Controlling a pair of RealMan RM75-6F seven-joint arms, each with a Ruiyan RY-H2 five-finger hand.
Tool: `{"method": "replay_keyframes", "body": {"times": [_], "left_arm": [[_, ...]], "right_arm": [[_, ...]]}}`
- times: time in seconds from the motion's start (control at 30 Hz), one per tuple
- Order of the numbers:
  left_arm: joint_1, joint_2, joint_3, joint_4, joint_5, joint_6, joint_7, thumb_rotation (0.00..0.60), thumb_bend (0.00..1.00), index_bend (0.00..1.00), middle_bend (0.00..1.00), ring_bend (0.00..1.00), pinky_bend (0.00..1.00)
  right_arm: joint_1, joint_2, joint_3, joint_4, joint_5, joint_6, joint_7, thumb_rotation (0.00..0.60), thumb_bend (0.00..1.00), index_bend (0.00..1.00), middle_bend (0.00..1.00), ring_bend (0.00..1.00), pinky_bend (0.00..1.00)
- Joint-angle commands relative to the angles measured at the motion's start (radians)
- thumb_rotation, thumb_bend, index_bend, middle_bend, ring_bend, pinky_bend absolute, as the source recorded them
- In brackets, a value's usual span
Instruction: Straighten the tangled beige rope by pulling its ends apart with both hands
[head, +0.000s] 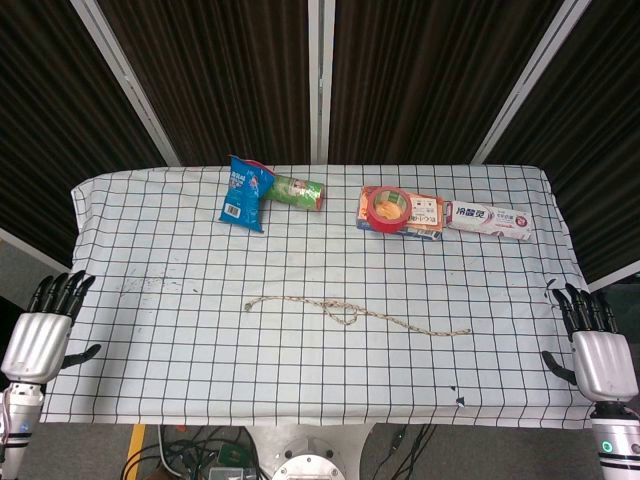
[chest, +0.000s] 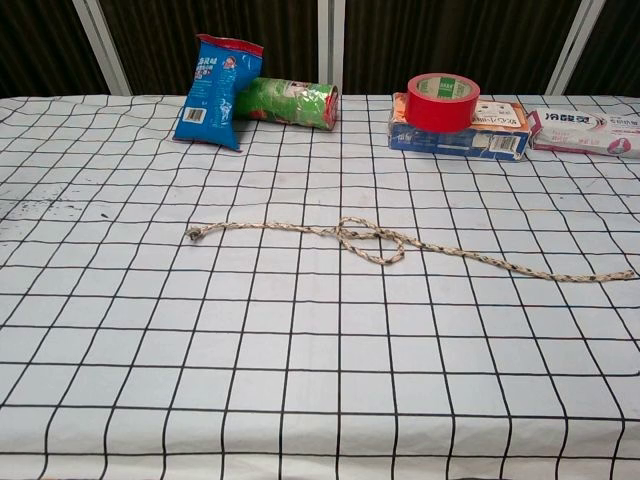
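Beige rope (chest: 400, 245) lies mid-desk, loosely looped at its middle, both ends free. Left hand (head: 42, 335) and right hand (head: 598, 352) wait at the near corners, fingers apart, holding nothing, well clear of the rope ends. Checked cloth (head: 150, 330) covers the desk; dark panels stand behind.
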Motion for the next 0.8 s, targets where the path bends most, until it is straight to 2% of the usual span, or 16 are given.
{"method": "replay_keyframes", "body": {"times": [0.03,0.43,0.8], "left_arm": [[0.000,0.001,0.001,-0.001,0.001,0.000,0.001,0.600,0.00,0.04,0.01,0.00,0.03],[0.000,0.015,-0.004,-0.016,0.003,0.011,-0.001,0.600,0.00,0.04,0.01,0.00,0.04],[-0.036,0.002,-0.009,-0.037,0.011,-0.035,0.017,0.600,0.00,0.04,0.03,0.00,0.05]], "right_arm": [[0.000,0.000,0.000,0.000,-0.001,0.001,0.000,0.600,0.14,0.00,0.00,0.00,0.00],[0.003,0.003,0.004,-0.005,0.001,-0.003,0.001,0.600,0.15,0.00,0.00,0.00,0.00],[0.012,0.014,0.007,-0.028,0.000,-0.011,-0.019,0.600,0.15,0.00,0.00,0.00,0.00]]}}
